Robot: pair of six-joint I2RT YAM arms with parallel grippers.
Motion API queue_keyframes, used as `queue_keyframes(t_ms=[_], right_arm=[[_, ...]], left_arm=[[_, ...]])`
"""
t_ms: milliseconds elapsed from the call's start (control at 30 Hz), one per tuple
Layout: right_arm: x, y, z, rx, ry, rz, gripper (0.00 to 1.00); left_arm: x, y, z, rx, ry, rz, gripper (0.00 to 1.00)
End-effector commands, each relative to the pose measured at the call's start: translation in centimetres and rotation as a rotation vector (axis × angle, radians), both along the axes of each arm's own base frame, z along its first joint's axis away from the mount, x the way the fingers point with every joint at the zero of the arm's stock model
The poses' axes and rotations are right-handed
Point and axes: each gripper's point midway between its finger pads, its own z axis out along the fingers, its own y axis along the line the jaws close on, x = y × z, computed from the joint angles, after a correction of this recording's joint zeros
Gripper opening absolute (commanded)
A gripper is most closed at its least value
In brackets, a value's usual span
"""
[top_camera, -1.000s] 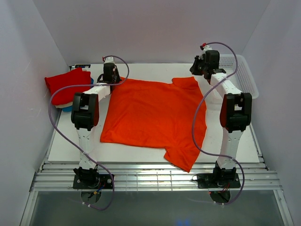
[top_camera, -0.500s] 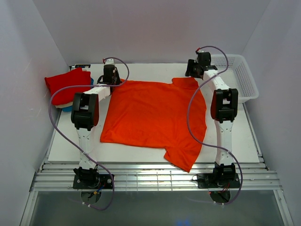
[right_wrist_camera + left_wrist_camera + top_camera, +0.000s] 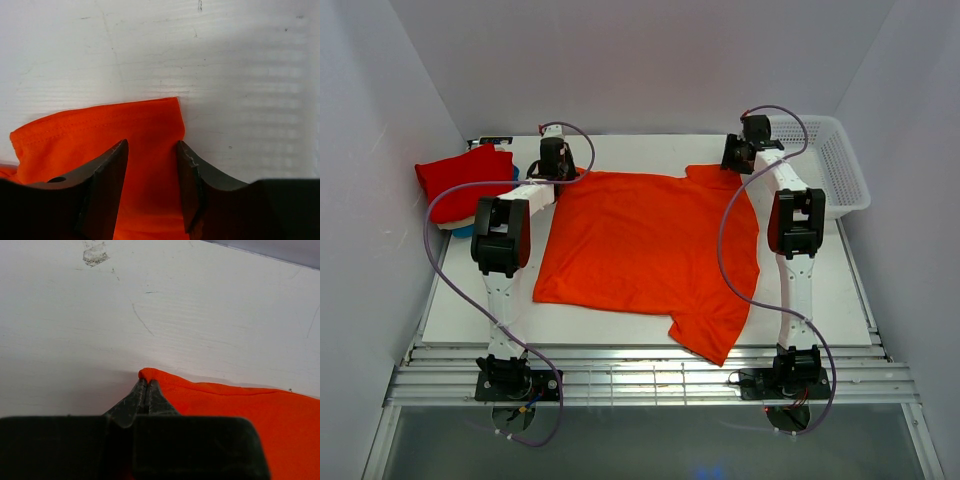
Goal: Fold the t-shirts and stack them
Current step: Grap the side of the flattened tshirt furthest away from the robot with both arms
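Observation:
A bright orange t-shirt (image 3: 645, 245) lies spread flat in the middle of the table. My left gripper (image 3: 556, 168) is at its far left corner, shut on the cloth edge, which shows pinched between the jaws in the left wrist view (image 3: 145, 381). My right gripper (image 3: 735, 160) is open over the shirt's far right sleeve (image 3: 130, 125), its jaws (image 3: 151, 147) straddling the sleeve's corner. A red folded t-shirt (image 3: 460, 175) tops a stack at the far left, with cream and teal-blue cloth (image 3: 463, 231) peeking out beneath.
A white mesh basket (image 3: 835, 160) stands at the far right corner. The white table (image 3: 820, 290) shows bare at the right and the near left. Purple cables loop from both arms over the shirt's edges.
My right gripper has swung left from beside the basket and come down over the orange shirt's far right sleeve. My left gripper has stayed at the far left corner.

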Motion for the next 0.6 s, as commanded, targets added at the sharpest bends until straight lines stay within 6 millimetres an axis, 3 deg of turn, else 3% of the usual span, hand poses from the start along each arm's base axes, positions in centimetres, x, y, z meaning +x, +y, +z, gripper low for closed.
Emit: queue_keyframes(t_ms=[0, 167, 267, 300, 333, 567], right_arm=[[-0.1, -0.3, -1.4, 0.035, 0.044, 0.000, 0.48], [-0.3, -0.1, -3.1, 0.052, 0.076, 0.006, 0.37], [-0.3, -0.3, -2.9, 0.049, 0.074, -0.003, 0.21], [-0.3, -0.3, -2.7, 0.047, 0.069, -0.005, 0.10], [-0.2, -0.4, -2.8, 0.043, 0.066, -0.009, 0.08], [0.3, -0.3, 1.1, 0.054, -0.053, 0.004, 0.08]], left_arm=[[-0.1, -0.4, 4.1, -0.009, -0.069, -0.017, 0.00], [0.0, -0.3, 4.1, -0.002, -0.071, -0.017, 0.00], [0.0, -0.3, 3.9, 0.001, -0.067, -0.016, 0.00], [0.0, -0.2, 3.8, 0.000, -0.067, -0.014, 0.00], [0.0, -0.4, 3.8, 0.001, -0.067, -0.018, 0.00], [0.0, -0.2, 3.9, -0.001, -0.070, -0.012, 0.00]])
